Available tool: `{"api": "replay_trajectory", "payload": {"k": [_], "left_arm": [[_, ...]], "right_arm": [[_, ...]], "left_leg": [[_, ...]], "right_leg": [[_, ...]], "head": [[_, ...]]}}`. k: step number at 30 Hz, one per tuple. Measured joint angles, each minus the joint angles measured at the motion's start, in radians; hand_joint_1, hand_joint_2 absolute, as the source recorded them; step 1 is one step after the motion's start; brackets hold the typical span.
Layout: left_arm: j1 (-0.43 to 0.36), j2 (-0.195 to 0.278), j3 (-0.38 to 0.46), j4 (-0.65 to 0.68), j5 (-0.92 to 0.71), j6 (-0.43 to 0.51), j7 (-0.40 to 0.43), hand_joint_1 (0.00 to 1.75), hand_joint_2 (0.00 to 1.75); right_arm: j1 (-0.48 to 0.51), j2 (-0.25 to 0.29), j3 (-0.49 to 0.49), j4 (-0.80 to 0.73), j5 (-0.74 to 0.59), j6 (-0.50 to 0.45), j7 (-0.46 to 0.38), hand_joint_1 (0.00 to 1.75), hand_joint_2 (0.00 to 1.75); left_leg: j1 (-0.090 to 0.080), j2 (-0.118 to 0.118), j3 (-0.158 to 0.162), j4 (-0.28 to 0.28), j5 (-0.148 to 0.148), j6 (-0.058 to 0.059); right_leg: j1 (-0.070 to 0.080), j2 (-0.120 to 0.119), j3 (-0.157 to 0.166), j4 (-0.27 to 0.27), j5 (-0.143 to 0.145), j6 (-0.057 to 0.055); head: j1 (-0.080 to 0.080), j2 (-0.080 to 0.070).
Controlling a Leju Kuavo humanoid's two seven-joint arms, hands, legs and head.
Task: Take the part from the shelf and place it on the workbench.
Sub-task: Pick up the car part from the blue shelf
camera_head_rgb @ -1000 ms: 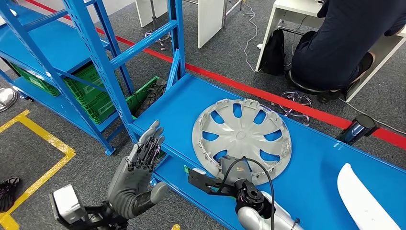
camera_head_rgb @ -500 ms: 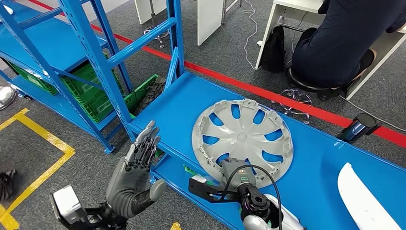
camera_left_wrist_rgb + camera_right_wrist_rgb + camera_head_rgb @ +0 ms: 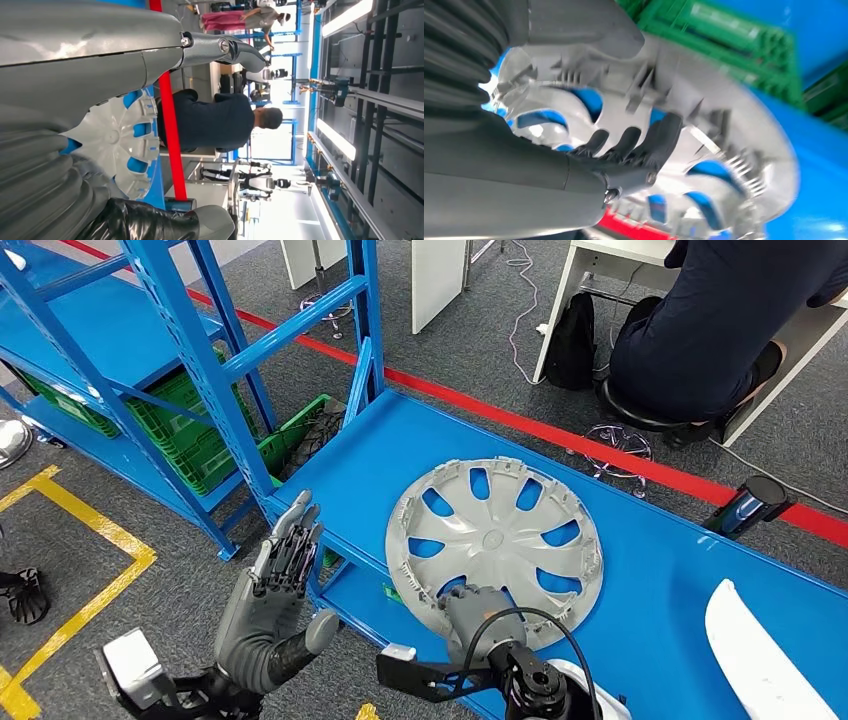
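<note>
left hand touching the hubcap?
No. In the head view the left hand is raised with fingers spread, apart from the hubcap on the blue shelf.

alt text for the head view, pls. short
The robot's right hand grips the near rim of a silver hubcap lying on a blue shelf, while its left hand hangs open, fingers spread, off the shelf's front edge. Behind the shelf run a red floor line and grey carpet, where a person in dark clothes sits at a white desk.

hubcap (image 3: 704, 150) motion-blurred in the right wrist view, near rim under right hand (image 3: 470, 610) (thumb visible)
</note>
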State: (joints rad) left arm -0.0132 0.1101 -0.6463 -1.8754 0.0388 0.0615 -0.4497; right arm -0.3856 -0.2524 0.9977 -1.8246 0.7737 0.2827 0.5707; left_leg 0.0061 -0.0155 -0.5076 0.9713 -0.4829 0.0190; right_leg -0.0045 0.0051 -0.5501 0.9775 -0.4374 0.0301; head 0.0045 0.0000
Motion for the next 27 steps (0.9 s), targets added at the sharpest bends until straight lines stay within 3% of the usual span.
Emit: {"api": "replay_trajectory", "payload": {"k": [4,5,8,9,27], "left_arm": [[0.001,0.002,0.001,-0.003,-0.001,0.001,-0.002,0.0,1.75],[0.001,0.002,0.002,-0.005,-0.001,0.002,-0.002,0.0,1.75],[0.002,0.003,0.002,-0.01,-0.001,0.006,-0.002,0.0,1.75],[0.002,0.003,0.002,-0.011,-0.001,0.008,-0.002,0.0,1.75],[0.001,0.008,0.001,-0.028,0.005,0.013,0.006,0.0,1.75]], "right_arm": [[0.01,-0.016,0.015,-0.024,-0.017,0.005,0.0,1.59,1.75],[0.013,-0.02,0.016,-0.027,-0.019,0.002,0.0,1.36,1.75],[0.024,-0.029,0.016,-0.03,-0.02,-0.017,0.0,0.21,1.75],[0.027,-0.032,0.016,-0.031,-0.02,-0.021,0.0,0.0,1.75],[0.087,-0.054,-0.007,0.03,0.103,-0.052,0.003,0.0,1.75]], "left_leg": [[0.0,0.0,0.0,0.0,0.0,0.0],[0.0,0.0,0.0,0.0,0.0,0.0],[0.0,0.0,0.0,0.0,0.0,0.0],[0.0,0.0,0.0,0.0,0.0,0.0],[0.0,0.001,-0.003,0.0,0.003,0.001]], "right_leg": [[0.0,0.0,0.0,0.0,0.0,0.0],[0.0,0.0,0.0,0.0,0.0,0.0],[0.0,0.0,0.0,0.0,0.0,0.0],[0.0,0.0,0.0,0.0,0.0,0.0],[0.0,-0.001,-0.002,0.0,0.003,-0.002]], "head": [[0.0,0.0],[0.0,0.0],[0.001,0.0],[0.001,0.0],[0.002,0.0]]}}
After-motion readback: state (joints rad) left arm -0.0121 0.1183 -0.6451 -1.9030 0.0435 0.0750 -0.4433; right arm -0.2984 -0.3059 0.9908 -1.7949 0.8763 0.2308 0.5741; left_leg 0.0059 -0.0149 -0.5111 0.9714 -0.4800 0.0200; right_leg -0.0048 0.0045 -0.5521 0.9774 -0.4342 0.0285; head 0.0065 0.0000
